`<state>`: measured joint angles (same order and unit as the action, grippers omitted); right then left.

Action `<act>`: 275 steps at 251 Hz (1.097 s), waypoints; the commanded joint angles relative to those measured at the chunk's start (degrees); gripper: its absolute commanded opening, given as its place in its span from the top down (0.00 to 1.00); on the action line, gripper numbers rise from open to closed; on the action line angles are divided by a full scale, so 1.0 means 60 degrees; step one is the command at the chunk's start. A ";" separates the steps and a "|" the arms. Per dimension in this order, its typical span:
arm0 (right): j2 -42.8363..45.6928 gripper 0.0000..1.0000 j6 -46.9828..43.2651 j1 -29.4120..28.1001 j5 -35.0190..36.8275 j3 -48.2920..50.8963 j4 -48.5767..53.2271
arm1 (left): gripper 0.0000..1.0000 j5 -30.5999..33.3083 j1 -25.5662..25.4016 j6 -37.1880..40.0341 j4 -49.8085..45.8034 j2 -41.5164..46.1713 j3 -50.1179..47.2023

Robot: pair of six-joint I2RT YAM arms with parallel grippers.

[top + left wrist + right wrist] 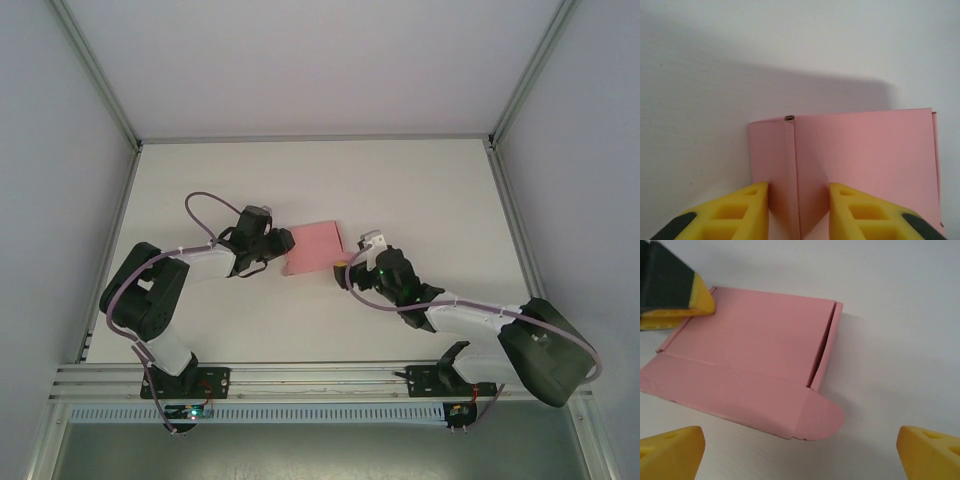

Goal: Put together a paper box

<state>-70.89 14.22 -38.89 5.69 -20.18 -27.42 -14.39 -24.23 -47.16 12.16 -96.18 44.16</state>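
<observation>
The paper box [313, 247] is a small flat pink card box lying mid-table. My left gripper [282, 245] is at its left end. In the left wrist view the yellow fingers [752, 207] sit on either side of a creased edge of the box [865, 150], the left gripper [798, 194] still closing on it. From the right wrist, the box [755, 340] lies just ahead with a rounded tab [824, 415] sticking out at its near corner. The left gripper's finger [677, 292] rests on its far corner. My right gripper [800, 460] stands wide open, only bare table between its fingertips.
The white table [320, 180] is fenced by aluminium rails at the back and sides, with white walls beyond. A front rail [320, 376] carries both arm bases. Open tabletop lies behind and to both sides of the box.
</observation>
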 commanded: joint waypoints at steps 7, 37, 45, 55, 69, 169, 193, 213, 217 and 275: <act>0.0033 0.02 0.0628 0.0608 -0.0833 -0.0386 0.0064 | 0.72 -0.0250 0.0208 0.0170 -0.0430 -0.0455 -0.0191; -0.0321 0.02 0.1144 0.1135 -0.1297 -0.1004 0.0534 | 0.75 -0.0668 0.0425 0.0033 0.0066 -0.0452 -0.0469; -0.0442 0.02 0.1286 0.1265 -0.1472 -0.1172 0.0684 | 0.76 -0.0780 0.0488 0.0023 0.0204 -0.0454 -0.0546; -0.0588 0.02 0.1496 0.1400 -0.1643 -0.1401 0.0916 | 0.80 -0.0942 0.0571 -0.0001 0.0394 -0.0438 -0.0674; -0.0840 0.02 0.1762 0.1634 -0.1934 -0.1749 0.1293 | 0.85 -0.1152 0.0677 -0.0011 0.0703 -0.0436 -0.0840; -0.3109 0.02 0.3294 0.2593 -0.5059 -0.3563 0.2237 | 1.00 -0.2350 0.1298 -0.0300 0.2866 -0.0559 -0.1999; -0.3675 0.02 0.3606 0.2556 -0.5656 -0.3882 0.1957 | 1.00 -0.2390 0.1315 -0.0242 0.2976 -0.0603 -0.2021; -0.4170 0.02 0.3956 0.2515 -0.6256 -0.4043 0.1366 | 1.00 -0.2433 0.1313 -0.0245 0.3019 -0.0658 -0.1979; -0.4252 0.02 0.4017 0.2495 -0.6391 -0.4064 0.1198 | 1.00 -0.2451 0.1307 -0.0254 0.3013 -0.0671 -0.1984; -0.5111 0.09 0.4634 0.2304 -0.7127 -0.4419 0.0170 | 1.00 -0.2569 0.1332 -0.0329 0.3231 -0.0797 -0.1934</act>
<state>-99.90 38.79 -24.27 -32.29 -44.80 -20.88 -29.52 -16.75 -48.73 35.22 -98.39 33.98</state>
